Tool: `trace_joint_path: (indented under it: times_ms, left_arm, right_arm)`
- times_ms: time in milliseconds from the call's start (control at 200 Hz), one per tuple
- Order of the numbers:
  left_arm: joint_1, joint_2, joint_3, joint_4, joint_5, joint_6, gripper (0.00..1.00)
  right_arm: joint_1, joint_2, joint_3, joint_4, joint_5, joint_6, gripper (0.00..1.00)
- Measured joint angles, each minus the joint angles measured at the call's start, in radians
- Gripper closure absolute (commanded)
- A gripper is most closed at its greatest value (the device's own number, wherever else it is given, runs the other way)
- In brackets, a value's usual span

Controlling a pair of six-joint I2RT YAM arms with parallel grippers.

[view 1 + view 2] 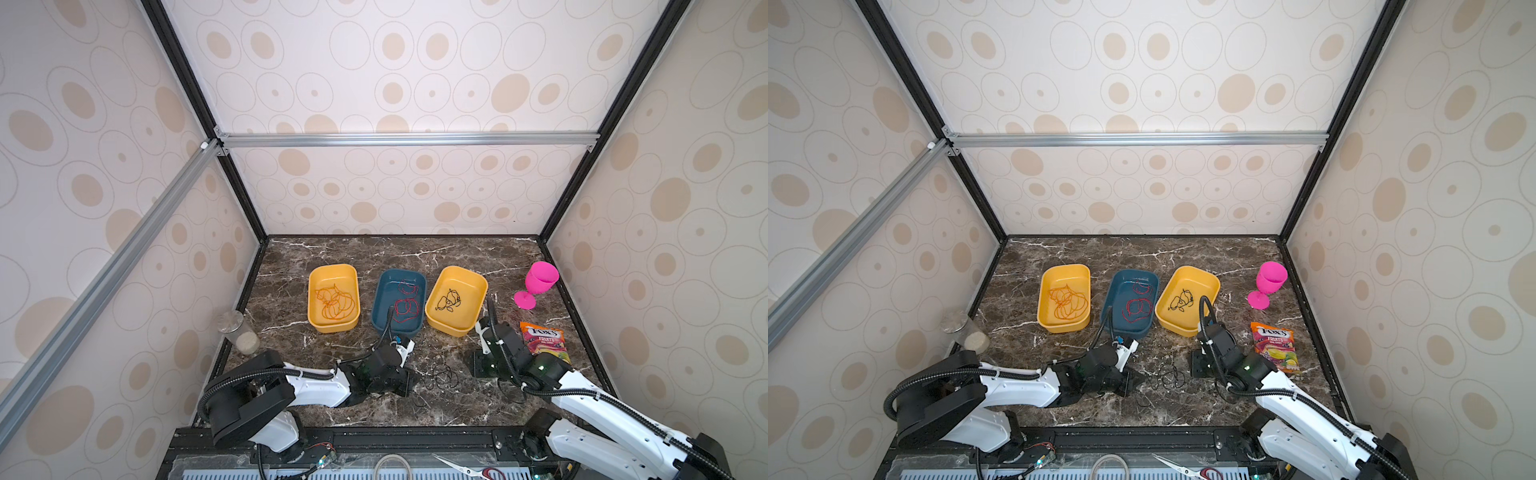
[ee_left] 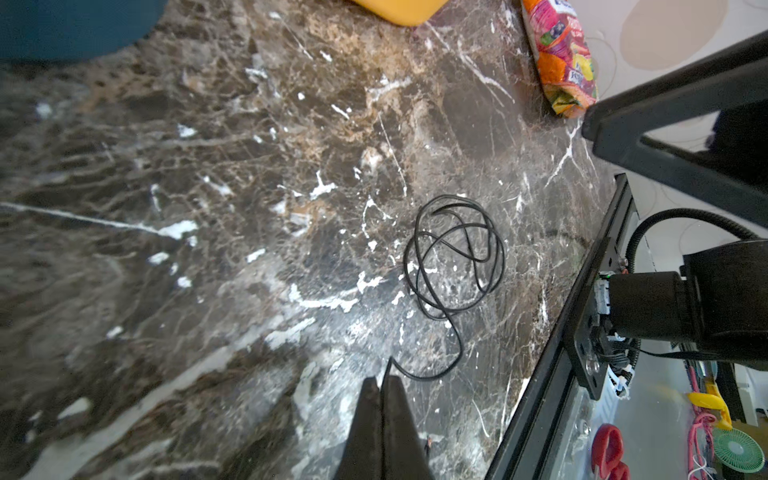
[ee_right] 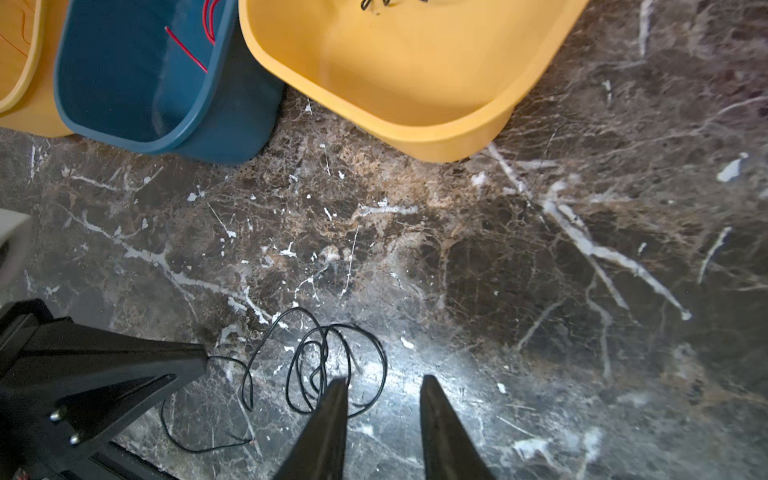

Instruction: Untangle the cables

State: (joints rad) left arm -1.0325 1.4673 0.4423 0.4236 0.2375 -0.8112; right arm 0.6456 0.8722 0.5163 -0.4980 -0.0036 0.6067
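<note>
White shells with black joints form the left arm [image 1: 316, 384], at seven o'clock in both top views, and the right arm [image 1: 590, 392], at five. A black corrugated hose [image 1: 249, 376] runs along each. The left pincer [image 2: 381, 380] and right pincer [image 3: 384, 380] have tapering matte-black fingers [image 3: 328, 424].

Robot lab cell, not a home: aluminium-profile frame [image 1: 407, 139], wallpaper-print panels [image 1: 415, 62], marble-look surface [image 1: 353, 257], left arm [image 1: 316, 384] and right arm [image 1: 582, 386] mounted on black rail [image 1: 415, 438], scissors [image 1: 461, 467] by front edge.
</note>
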Motion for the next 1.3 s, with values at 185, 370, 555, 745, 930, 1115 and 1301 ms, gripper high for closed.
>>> trace_joint_path:
  times_ms: [185, 370, 555, 745, 930, 1115, 1301]
  left_arm:
    - [0.0, 0.0, 0.0, 0.001, 0.0, 0.0, 1.0]
    - [0.001, 0.0, -0.002, 0.002, -0.002, 0.0, 1.0]
    - [0.003, -0.016, -0.007, 0.003, -0.002, -0.003, 1.0]
    - [0.007, -0.122, -0.009, 0.012, -0.002, -0.005, 1.0]
    - [0.01, -0.191, -0.005, 0.01, -0.002, -0.005, 1.0]
    - [0.012, -0.249, -0.004, 0.007, -0.005, -0.007, 1.0]
    - [0.018, -0.289, -0.004, 0.005, -0.017, -0.011, 1.0]
  right_arm:
    - [0.0, 0.101, -0.023, 0.043, -0.073, 0.014, 0.66]
    - [0.0, 0.184, -0.061, 0.099, -0.137, 0.04, 0.66]
    - [0.001, 0.211, -0.099, 0.146, -0.183, 0.063, 0.65]
    - [0.001, 0.198, -0.117, 0.18, -0.208, 0.071, 0.63]
    - [0.002, 0.243, -0.117, 0.243, -0.217, 0.078, 0.64]
    - [0.018, 0.313, -0.094, 0.294, -0.204, 0.077, 0.73]
    - [0.034, 0.347, -0.077, 0.296, -0.151, 0.08, 0.92]
